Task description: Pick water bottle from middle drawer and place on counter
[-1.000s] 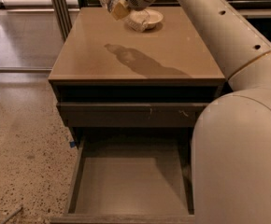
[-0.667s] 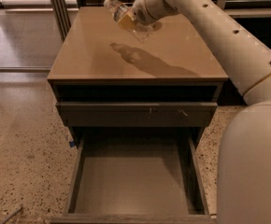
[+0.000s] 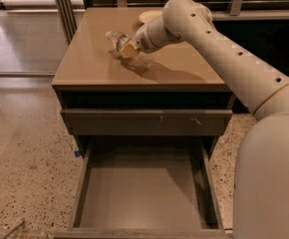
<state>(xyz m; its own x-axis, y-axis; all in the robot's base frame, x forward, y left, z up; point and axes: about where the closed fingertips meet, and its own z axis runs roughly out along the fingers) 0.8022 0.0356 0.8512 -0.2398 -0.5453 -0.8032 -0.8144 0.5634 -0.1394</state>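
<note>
The water bottle (image 3: 117, 39) is a clear plastic bottle with a white cap, tilted with its cap pointing left. It is low over the counter (image 3: 84, 63), with its lower end at or just above the tan top. My gripper (image 3: 131, 48) is shut on the bottle's body, reaching in from the right over the middle of the counter. The middle drawer (image 3: 144, 193) is pulled out below, and its flat grey-brown bottom is bare.
A pale plate-like object (image 3: 148, 15) lies at the counter's back edge behind my arm. The upper drawer front (image 3: 144, 122) with small scratch marks sits just above the open drawer. Metal posts (image 3: 64, 6) stand at the back left. Speckled floor (image 3: 25, 148) lies to the left.
My arm has come almost straight down, bringing the bottle low over the middle of the counter. The drawer stays open and empty.
</note>
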